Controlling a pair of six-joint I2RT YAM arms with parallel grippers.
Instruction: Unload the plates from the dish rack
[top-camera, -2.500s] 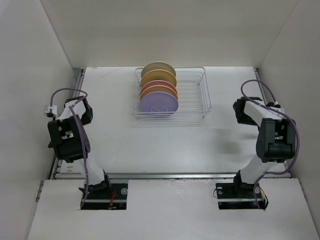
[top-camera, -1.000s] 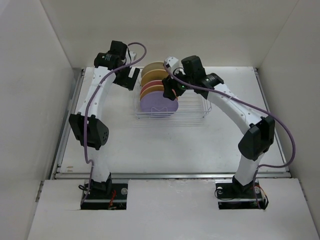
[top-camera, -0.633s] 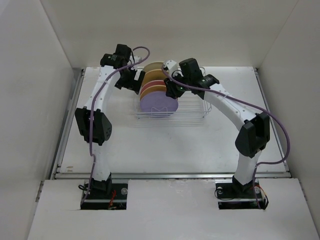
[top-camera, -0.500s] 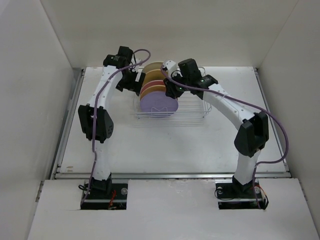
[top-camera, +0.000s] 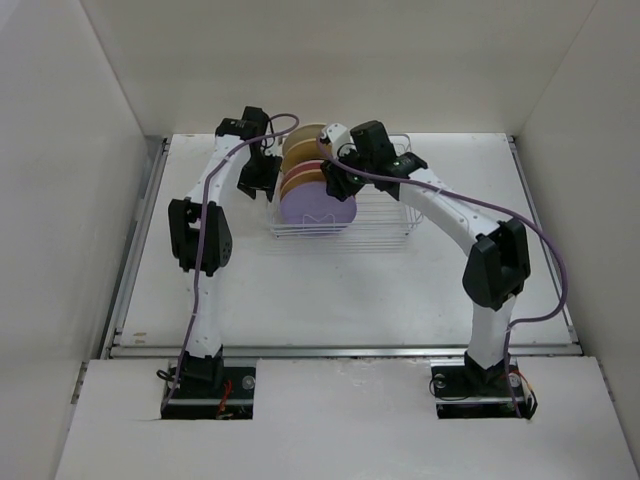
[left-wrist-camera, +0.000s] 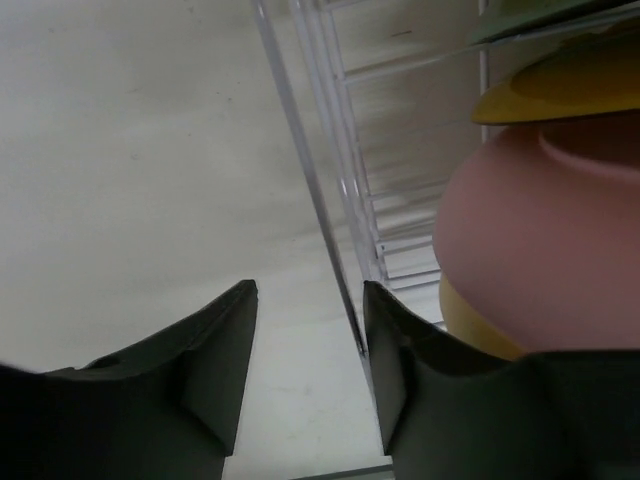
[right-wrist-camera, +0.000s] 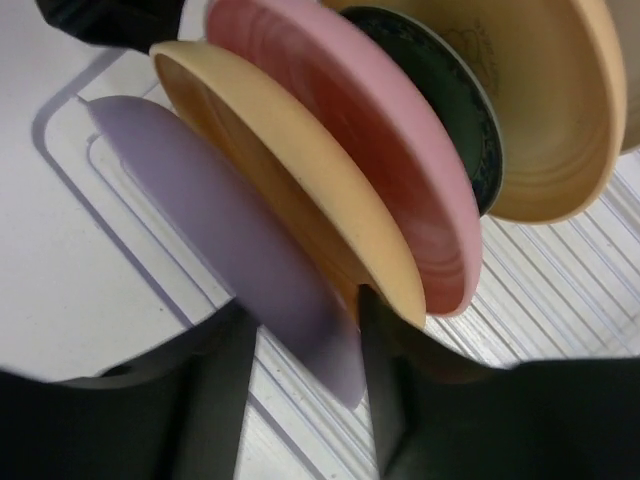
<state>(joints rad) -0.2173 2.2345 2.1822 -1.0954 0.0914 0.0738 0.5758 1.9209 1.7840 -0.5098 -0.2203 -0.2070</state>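
White desk (top-camera: 400, 290), silvery wire dish rack (top-camera: 385, 215) at its far middle, plates (top-camera: 312, 175) upright in the rack, lavender plate (top-camera: 318, 208) nearest, left claw (left-wrist-camera: 310, 290) apart astride the rack's left rim wire, right claw (right-wrist-camera: 305, 305) astride the lavender plate's edge, cannot tell if clamped.

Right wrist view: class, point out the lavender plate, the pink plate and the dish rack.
lavender plate (right-wrist-camera: 225, 235), right wrist view, middle of its visible face.
pink plate (right-wrist-camera: 345, 135), right wrist view, its inner face.
dish rack (right-wrist-camera: 545, 290), right wrist view, floor wires at lower right.
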